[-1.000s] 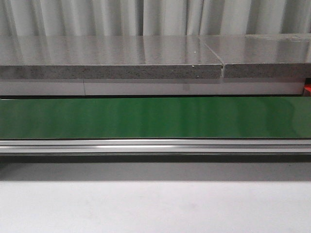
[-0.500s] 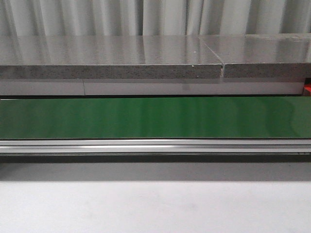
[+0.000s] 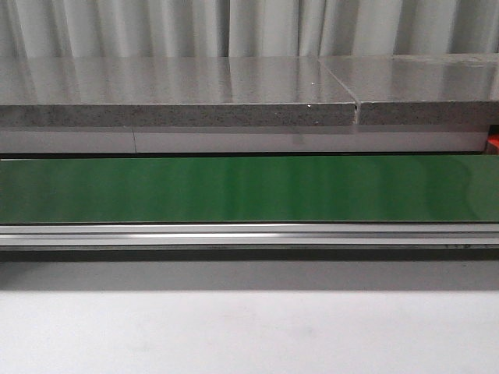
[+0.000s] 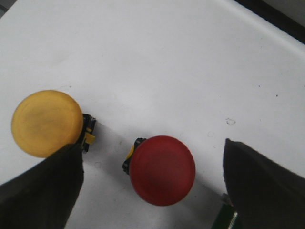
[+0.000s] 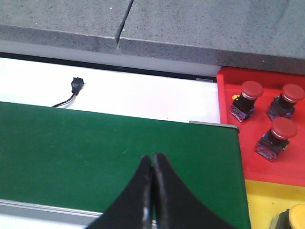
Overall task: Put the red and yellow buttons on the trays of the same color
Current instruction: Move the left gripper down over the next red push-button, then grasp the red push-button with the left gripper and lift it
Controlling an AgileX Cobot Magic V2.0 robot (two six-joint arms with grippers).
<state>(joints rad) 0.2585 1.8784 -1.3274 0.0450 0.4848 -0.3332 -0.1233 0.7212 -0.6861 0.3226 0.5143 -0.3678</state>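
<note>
Red and dome-capped, the plastic mushroom push-button (image 4: 162,169) is lying on the white tabletop (image 4: 167,62) directly between the two dark fingers of the left end effector (image 4: 151,183), whose jaws are standing spread wide and released, gripping nothing. A yellow round-capped push-button (image 4: 46,122) is sitting just beside one finger (image 4: 40,195), partly tucked behind it, so it is outside the gap rather than in it. Both buttons look tipped on their sides, with the small dark-and-yellow bodies poking out from behind the caps toward the open tabletop, so each long axis seems to be running roughly along the surface; the exact tilt is hard to judge.

Over at the right arm, the right end effector (image 5: 152,191) is hovering above the green conveyor belt (image 5: 95,148) with its fingers clenched together on nothing. The red plastic tray (image 5: 228,138), already carrying three red buttons, and the edge of the yellow tray (image 5: 262,200) are lying off to its side.

Judging from this, the left arm is the nearer one, and closing on the red button is the likely next move.
</note>
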